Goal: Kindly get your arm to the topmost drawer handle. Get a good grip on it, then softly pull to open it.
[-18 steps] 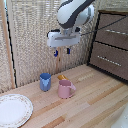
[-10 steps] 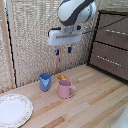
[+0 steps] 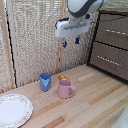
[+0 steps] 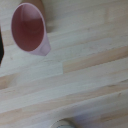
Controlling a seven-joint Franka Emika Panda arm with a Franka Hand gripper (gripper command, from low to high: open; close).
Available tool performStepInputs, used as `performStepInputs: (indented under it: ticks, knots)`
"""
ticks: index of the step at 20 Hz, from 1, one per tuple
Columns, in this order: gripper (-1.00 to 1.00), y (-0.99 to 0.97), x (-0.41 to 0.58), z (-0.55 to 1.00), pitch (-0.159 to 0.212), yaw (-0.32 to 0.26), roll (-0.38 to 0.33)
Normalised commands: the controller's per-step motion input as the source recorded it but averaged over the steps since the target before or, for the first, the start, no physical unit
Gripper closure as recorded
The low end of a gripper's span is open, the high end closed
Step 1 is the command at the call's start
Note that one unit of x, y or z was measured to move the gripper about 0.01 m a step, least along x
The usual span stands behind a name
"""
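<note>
Two blue tool (image 3: 70,42) fingers hang apart, empty, above the table (image 3: 95,102); the top drawer handle (image 3: 115,32) sits at 3 o'clock, well apart.

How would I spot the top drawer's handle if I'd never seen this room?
Find the dark brown cabinet at the exterior view's right, behind the wooden table. On its upper drawer sits the topmost drawer handle, a slim silver bar. A similar handle lies on the drawer below; pick the higher one.
</note>
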Motion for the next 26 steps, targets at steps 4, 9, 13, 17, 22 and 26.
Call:
performStepInputs:
  ticks: [4, 9, 13, 17, 22, 26]
  knots:
    - [-1.00, -0.26, -0.169, 0.00, -0.059, 0.132, -0.372]
    - [-1.00, -0.23, -0.174, 0.00, -0.013, 0.114, -0.375]
    - [-1.00, -0.18, -0.120, 0.00, 0.000, 0.086, -0.375]
    - [-1.00, -0.16, -0.071, 0.00, 0.000, 0.080, -0.375]
    - [-1.00, -0.15, -0.071, -0.01, -0.003, 0.091, -0.375]
    - [-1.00, -0.18, -0.066, -0.07, 0.000, 0.076, -0.375]
